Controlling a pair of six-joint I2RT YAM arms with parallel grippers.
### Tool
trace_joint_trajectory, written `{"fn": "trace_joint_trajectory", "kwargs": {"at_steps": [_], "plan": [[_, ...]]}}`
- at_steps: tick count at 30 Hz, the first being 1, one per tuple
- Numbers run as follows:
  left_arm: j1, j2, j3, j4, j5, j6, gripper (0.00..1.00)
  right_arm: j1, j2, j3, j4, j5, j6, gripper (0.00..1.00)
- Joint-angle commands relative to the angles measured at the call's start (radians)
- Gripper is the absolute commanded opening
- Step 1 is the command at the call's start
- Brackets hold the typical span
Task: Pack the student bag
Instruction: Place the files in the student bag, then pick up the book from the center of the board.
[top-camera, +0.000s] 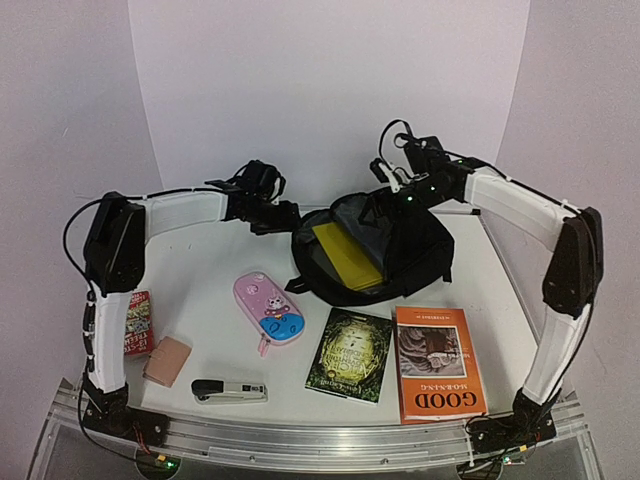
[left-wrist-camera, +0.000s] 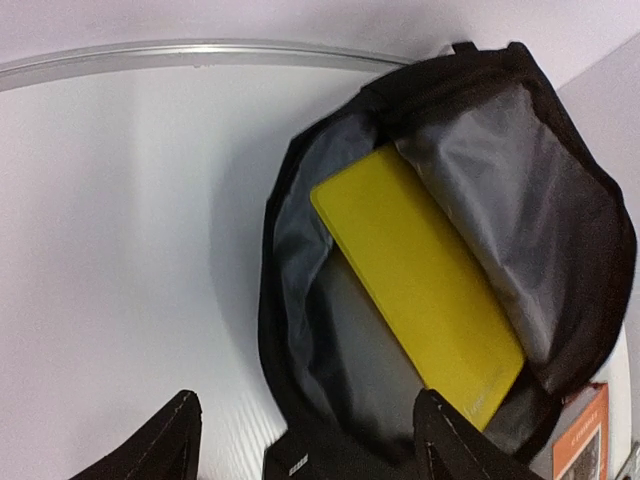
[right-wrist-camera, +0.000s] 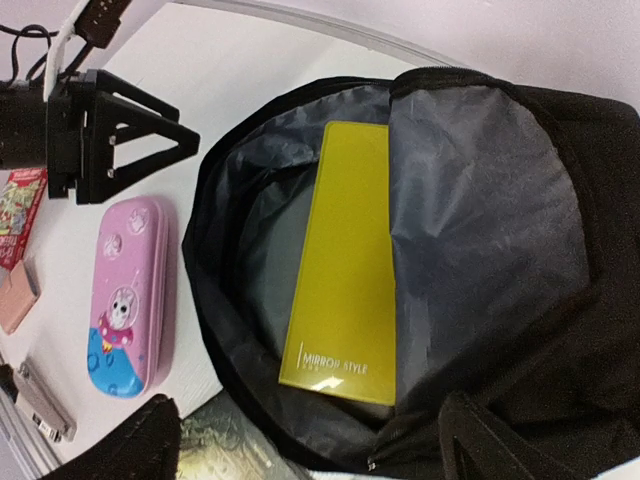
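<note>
Found the bag (top-camera: 405, 255) lying on the white table (top-camera: 200, 300), toward its far side, black shell slumped and mouth unzipped wide, with the grey lining showing all round the opening. Saw a yellow notebook (right-wrist-camera: 345, 270) inside the bag, lying flat on the lining (cover lettering read "MIRROR STYLE"), one long edge slipped under a fold of the grey cloth.

Spotted the left gripper (top-camera: 285, 215) just left of the bag's mouth, above the tabletop, with fingers spread wide and nothing between them. Spotted the right gripper (right-wrist-camera: 312, 405) over the bag's far edge, looking down into the opening, with jaws likewise spread wide and gripping nothing. Touched the bag with neither, as far as could be told.

Noted a pink case (top-camera: 268, 308) near the bag on its near-left side, cartoon face up and apart from the fabric. Noted a green book (top-camera: 350, 355) directly in front of the bag, close to its near edge, and an orange book (top-camera: 438, 362) in front of the bag's right half, just beside the green one. Made out three more things well apart from the bag, far off to its near-left: a black and silver stapler (top-camera: 229, 390), a small tan pad (top-camera: 167, 361) and a red booklet (top-camera: 137, 322).
</note>
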Motion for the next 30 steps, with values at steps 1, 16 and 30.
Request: {"fn": "trace_joint_trajectory", "kwargs": {"at_steps": [1, 16, 30], "plan": [[-0.06, -0.259, -0.165, 0.097, 0.031, 0.035, 0.78, -0.074, -0.23, -0.128, -0.148, -0.056, -0.088, 0.96], [-0.419, -0.057, -0.223, 0.369, 0.345, -0.175, 0.57, -0.432, -0.407, -0.534, -0.526, -0.071, -0.536, 0.97], [-0.447, 0.197, 0.006, 0.354, 0.36, -0.275, 0.5, -0.436, -0.155, -0.588, -0.495, -0.128, -0.575, 0.86]]}}
